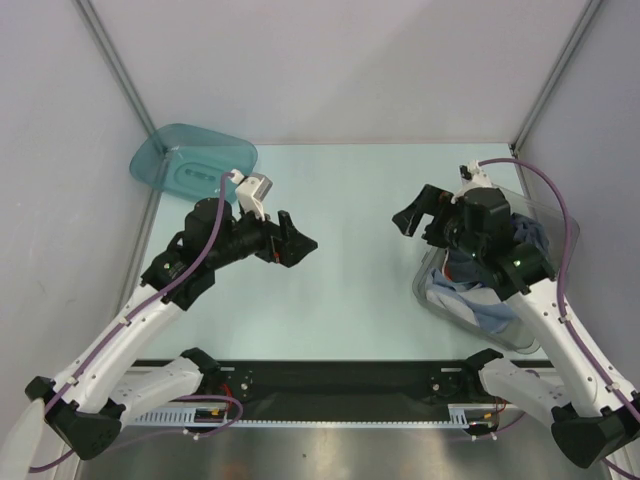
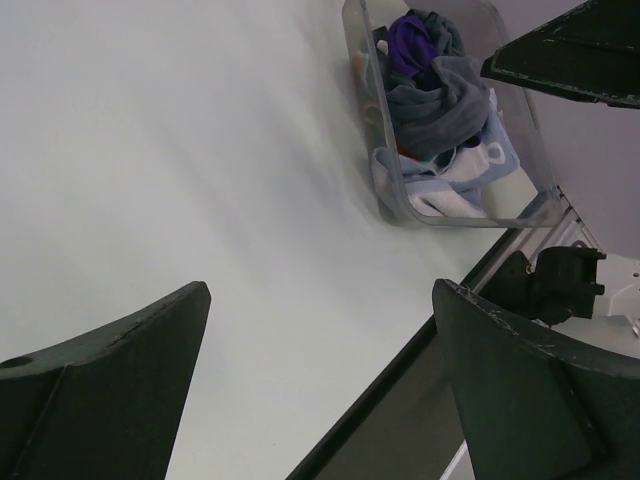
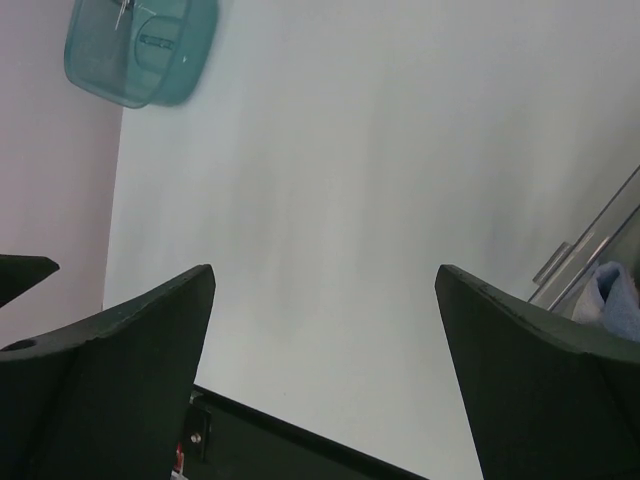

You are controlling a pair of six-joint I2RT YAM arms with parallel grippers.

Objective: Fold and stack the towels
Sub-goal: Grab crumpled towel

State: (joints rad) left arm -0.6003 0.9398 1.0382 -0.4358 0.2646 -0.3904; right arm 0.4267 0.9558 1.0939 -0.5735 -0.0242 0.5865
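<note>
The towels (image 1: 462, 288) lie crumpled together in a clear plastic bin (image 1: 419, 286) at the right of the table, partly hidden under my right arm. In the left wrist view I see a dark grey towel (image 2: 440, 100), a purple one (image 2: 410, 40) and a light-blue one (image 2: 490, 160) heaped in the bin (image 2: 470, 215). My left gripper (image 1: 296, 238) hovers open over the bare table left of centre, pointing right. My right gripper (image 1: 415, 210) hangs open just left of the bin, pointing left. Nothing is between either pair of fingers (image 2: 320, 300) (image 3: 325, 285).
A teal plastic tray (image 1: 195, 160) sits at the far left corner, also seen in the right wrist view as the tray (image 3: 140, 50). Grey walls close in the table on three sides. A black rail (image 1: 340, 375) runs along the near edge between the arm bases.
</note>
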